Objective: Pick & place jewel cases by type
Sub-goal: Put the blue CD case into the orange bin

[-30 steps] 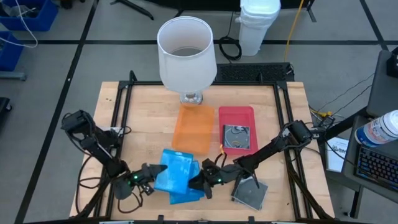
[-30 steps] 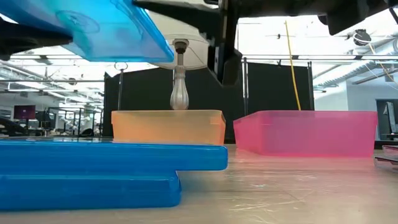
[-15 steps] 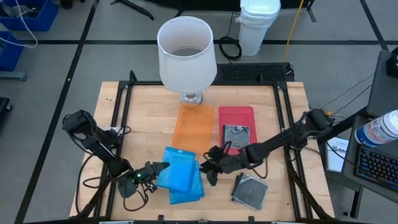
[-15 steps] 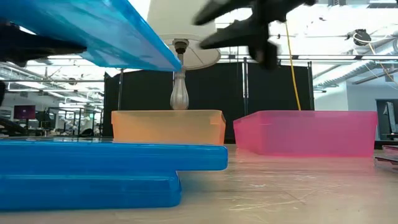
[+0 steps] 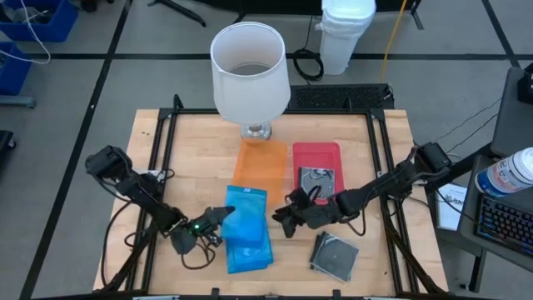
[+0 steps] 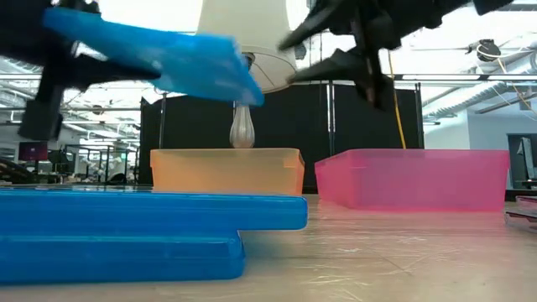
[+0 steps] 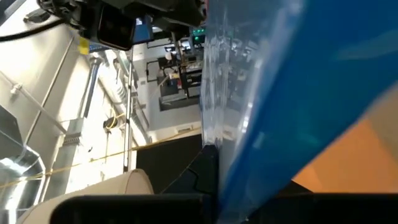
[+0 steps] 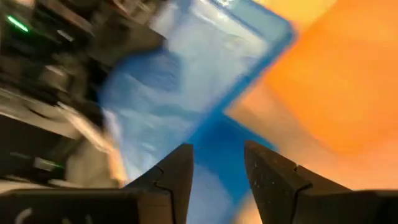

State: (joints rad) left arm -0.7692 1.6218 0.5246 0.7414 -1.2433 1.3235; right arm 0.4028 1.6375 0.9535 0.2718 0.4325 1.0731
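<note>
Lifted and carried farther from the near edge, the blue jewel case (image 5: pixel 246 210) in the left claw (image 5: pixel 218 218) now hangs above the counter (image 5: pixel 191 150), nearer the orange tray (image 5: pixel 261 169) than it was a second ago; the right claw (image 5: pixel 283 220) has let go of it and drawn back toward the right, its fingers (image 8: pixel 268 176) spread with nothing between them. Pinched by one edge, the case is tilted, its far end lower, which the low view shows as a slanted blue slab over the stacked blue cases (image 6: pixel 143 231) left on the wood; the left claw is pressed tight on that edge, likely because the thin plastic gives little else to hold. Two hands seem to have been needed to free the case from the pile, and one suffices for carrying.

Sorting looks partly done: a clear case with a silvery disc (image 5: pixel 317 183) lies in the red tray (image 5: pixel 316 153), another clear case (image 5: pixel 335 256) sits on the counter near the right front corner, and the orange tray appears bare; blue cases presumably belong there. A white lamp (image 5: pixel 250 71) stands just beyond the trays, so the carry must stay low and short of its base.
</note>
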